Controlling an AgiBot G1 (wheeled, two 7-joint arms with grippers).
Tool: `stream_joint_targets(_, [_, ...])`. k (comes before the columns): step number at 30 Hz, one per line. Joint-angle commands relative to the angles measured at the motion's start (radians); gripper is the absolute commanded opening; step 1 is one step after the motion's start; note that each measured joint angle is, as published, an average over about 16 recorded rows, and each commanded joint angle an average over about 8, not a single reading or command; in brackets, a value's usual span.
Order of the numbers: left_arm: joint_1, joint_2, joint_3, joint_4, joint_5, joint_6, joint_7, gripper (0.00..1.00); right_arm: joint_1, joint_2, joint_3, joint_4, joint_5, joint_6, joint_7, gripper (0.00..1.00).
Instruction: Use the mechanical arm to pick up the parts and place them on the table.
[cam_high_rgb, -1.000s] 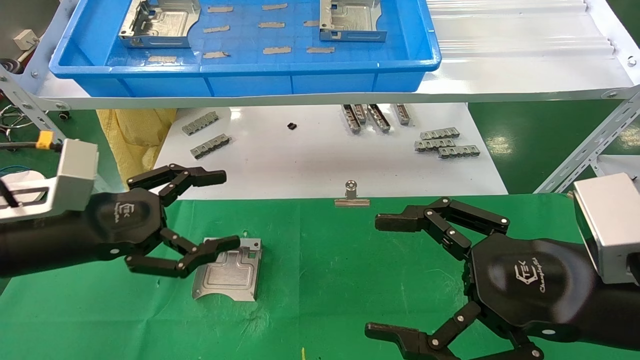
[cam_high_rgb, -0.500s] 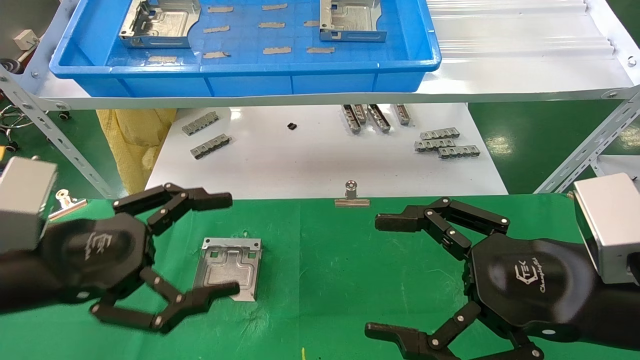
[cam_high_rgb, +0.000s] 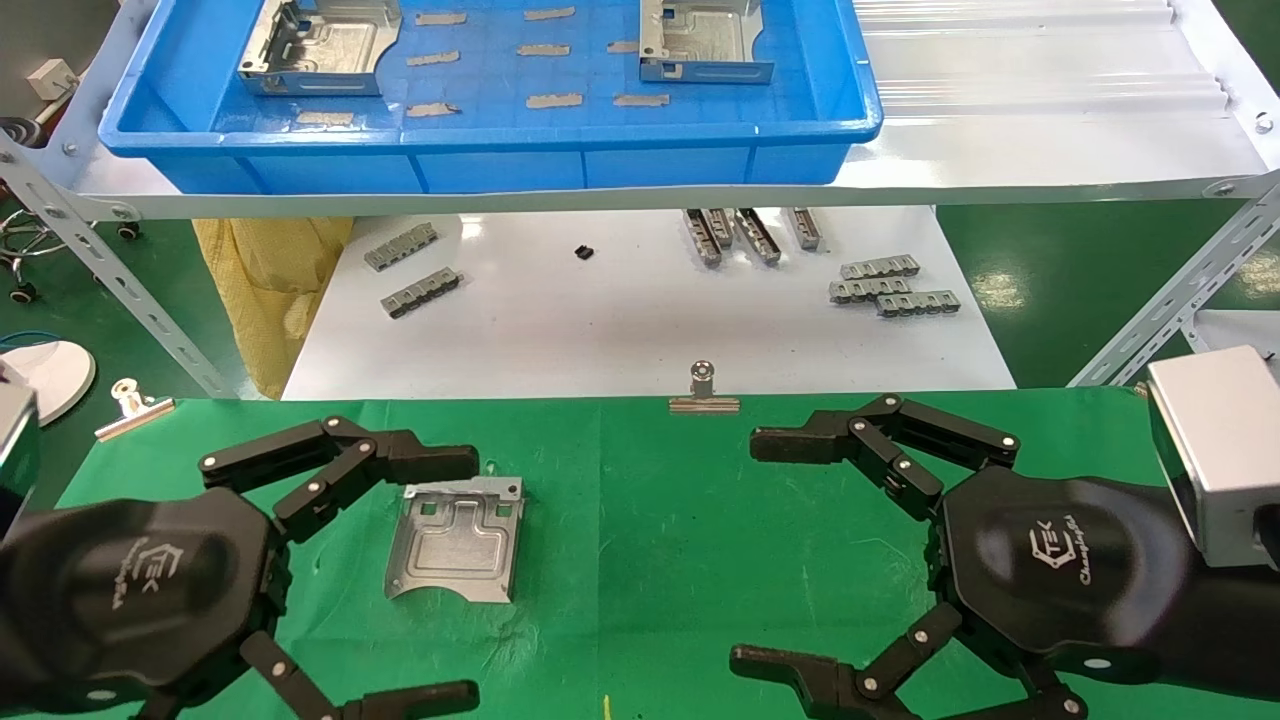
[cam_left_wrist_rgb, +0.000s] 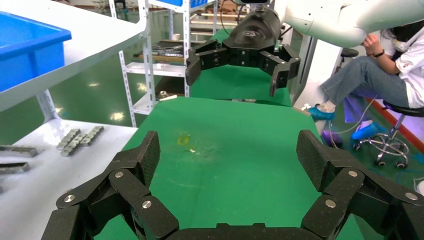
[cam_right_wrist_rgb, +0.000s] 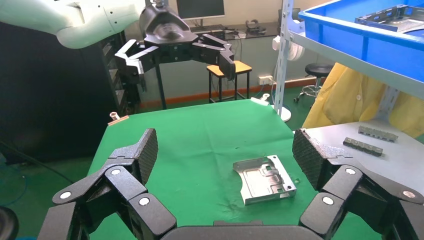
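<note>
Left pincer (cam_high_rgb: 440, 575) wide open and empty, bracket (cam_high_rgb: 456, 538) flat on green table (cam_high_rgb: 650, 520) between its fingertips.

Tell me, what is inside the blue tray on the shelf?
Inside the blue tray lie two silver parts and several small grey strips. Its far end is out of view.

Silver part (cam_high_rgb: 455, 538), green table (cam_high_rgb: 680, 520)

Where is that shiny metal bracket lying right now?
In the head view the bracket lies flat on the green table, left of centre, just beyond the open left gripper and untouched by it.
</note>
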Motion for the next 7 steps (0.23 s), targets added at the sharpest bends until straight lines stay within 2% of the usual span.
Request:
stream_joint_targets(1, [0.003,-0.002,-0.002,-0.005,-0.002,-0.001,-0.001,1.0,0.0,0.0,0.0,0.0,0.0,0.0,0.0,1.0])
stream_joint_targets(7, [-0.004,0.002,0.002,0.008,0.002,-0.001,0.003,1.0,0.0,0.0,0.0,0.0,0.0,0.0,0.0,1.0])
